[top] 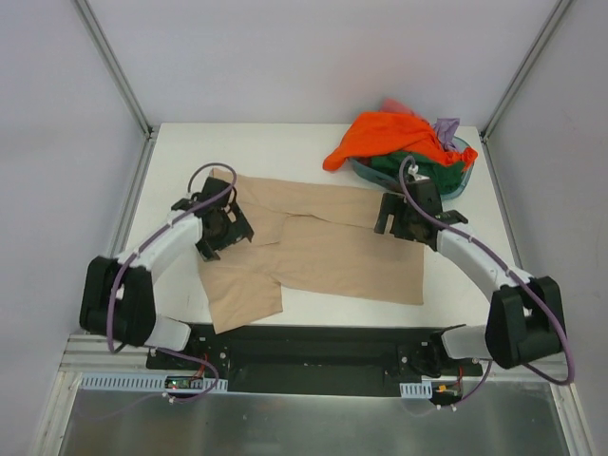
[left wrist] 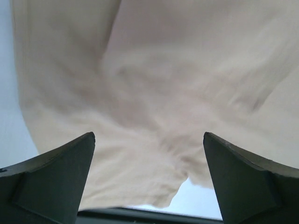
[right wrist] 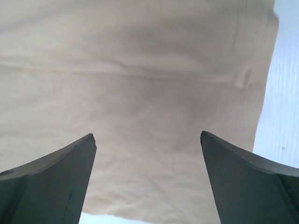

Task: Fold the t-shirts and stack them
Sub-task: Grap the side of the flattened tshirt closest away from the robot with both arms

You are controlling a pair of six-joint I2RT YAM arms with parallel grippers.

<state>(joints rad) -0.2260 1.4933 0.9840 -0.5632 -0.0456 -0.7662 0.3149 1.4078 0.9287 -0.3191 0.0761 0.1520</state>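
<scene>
The tan shirt (top: 323, 256) lies flat in the table's middle, soft and floppy. The left gripper (top: 228, 228) and right gripper (top: 407, 218) hang over it, fingers wide, holding nothing. I would pinch its edges.

White arms (top: 173, 236) (cables (top: 202, 172) seemingly purple).

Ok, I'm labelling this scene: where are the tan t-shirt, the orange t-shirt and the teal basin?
tan t-shirt (top: 332, 252), top view, middle of its body.
orange t-shirt (top: 385, 133), top view, its heaped middle.
teal basin (top: 464, 176), top view, its right rim.
</scene>
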